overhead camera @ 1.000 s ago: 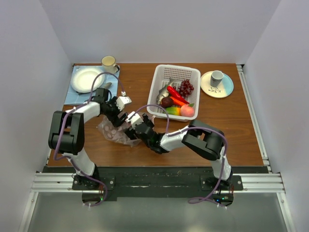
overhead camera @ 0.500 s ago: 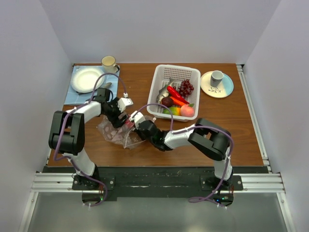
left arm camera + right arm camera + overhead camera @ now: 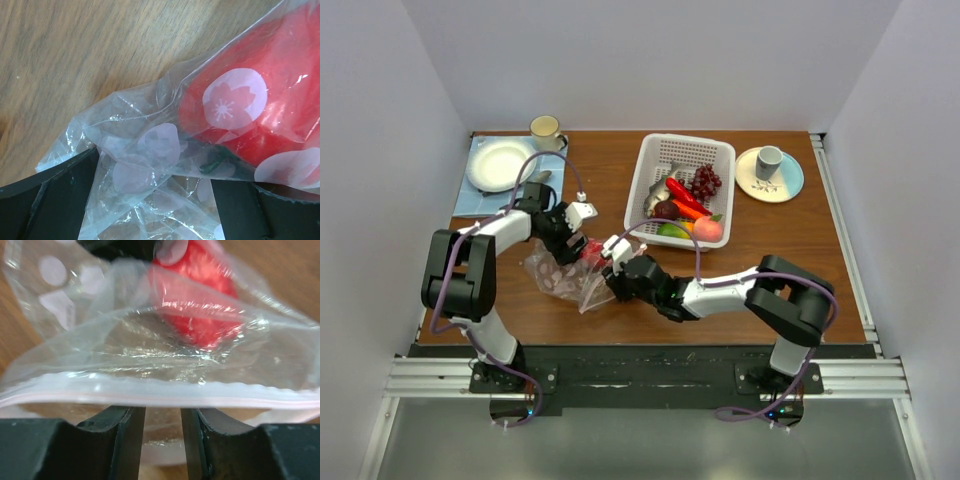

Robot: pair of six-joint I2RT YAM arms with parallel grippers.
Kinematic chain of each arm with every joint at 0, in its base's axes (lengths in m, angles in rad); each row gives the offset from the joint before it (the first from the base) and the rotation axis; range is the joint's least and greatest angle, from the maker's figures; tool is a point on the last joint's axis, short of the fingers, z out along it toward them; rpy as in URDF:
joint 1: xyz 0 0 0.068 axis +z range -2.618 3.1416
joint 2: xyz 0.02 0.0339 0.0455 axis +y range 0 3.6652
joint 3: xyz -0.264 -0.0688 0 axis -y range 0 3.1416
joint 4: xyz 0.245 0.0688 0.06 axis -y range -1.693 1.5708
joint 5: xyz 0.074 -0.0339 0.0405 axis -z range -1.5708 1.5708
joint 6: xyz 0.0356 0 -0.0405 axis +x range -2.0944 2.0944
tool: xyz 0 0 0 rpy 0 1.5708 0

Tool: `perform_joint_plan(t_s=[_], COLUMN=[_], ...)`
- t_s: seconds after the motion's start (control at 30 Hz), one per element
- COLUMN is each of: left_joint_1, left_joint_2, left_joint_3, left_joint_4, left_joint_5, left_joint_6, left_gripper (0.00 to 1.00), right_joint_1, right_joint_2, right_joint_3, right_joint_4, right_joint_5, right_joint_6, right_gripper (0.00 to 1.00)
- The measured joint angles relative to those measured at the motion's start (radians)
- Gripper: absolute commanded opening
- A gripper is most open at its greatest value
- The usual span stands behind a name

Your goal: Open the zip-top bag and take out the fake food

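Observation:
The zip-top bag (image 3: 555,276) lies crumpled on the wooden table left of centre, with one red piece of fake food (image 3: 590,252) inside. My left gripper (image 3: 572,236) is at the bag's far edge. In the left wrist view it (image 3: 154,170) is open wide, with bag plastic (image 3: 140,145) loose between the fingers and the red piece (image 3: 260,110) just beyond. My right gripper (image 3: 612,272) is at the bag's right side. Its jaws (image 3: 163,412) stand a little apart at the pink zip strip (image 3: 150,392), the red piece (image 3: 200,285) behind it.
A white basket (image 3: 660,150) at the back centre holds several other fake food pieces, among them a red chili (image 3: 686,198) and grapes (image 3: 705,182). A white plate (image 3: 500,162) on a blue cloth and a mug (image 3: 546,128) sit back left. A cup on a saucer (image 3: 770,172) is back right.
My right gripper has pulled back toward the near right, its elbow swinging right. Its jaws closed, then parted slightly. The bag's right edge spread out and the red piece shows. The left arm held still.

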Motion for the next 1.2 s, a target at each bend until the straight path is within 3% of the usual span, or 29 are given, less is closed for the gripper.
perform_joint_plan(t_s=[0.13, 0.27, 0.37, 0.73, 1.2], left_joint_1=[0.0, 0.005, 0.008, 0.008, 0.009], left_joint_2=[-0.016, -0.046, -0.051, 0.066, 0.006], left_joint_3=[0.002, 0.045, 0.097, 0.192, 0.248], left_joint_4=[-0.018, -0.059, -0.051, 0.041, 0.177], left_joint_5=[-0.027, -0.03, -0.031, -0.049, -0.064], left_joint_6=[-0.024, -0.062, -0.09, -0.206, -0.323], left_gripper=[1.0, 1.0, 1.0, 1.0, 1.0], right_joint_1=[0.0, 0.0, 0.0, 0.0, 0.0], right_joint_2=[0.09, 0.129, 0.132, 0.132, 0.19], right_joint_3=[0.039, 0.072, 0.082, 0.09, 0.09], right_joint_4=[-0.002, 0.01, 0.032, 0.074, 0.076], right_joint_5=[0.006, 0.025, 0.059, 0.091, 0.091], right_joint_6=[-0.006, -0.018, -0.03, -0.054, -0.043], right_gripper=[0.44, 0.57, 0.59, 0.6, 0.6])
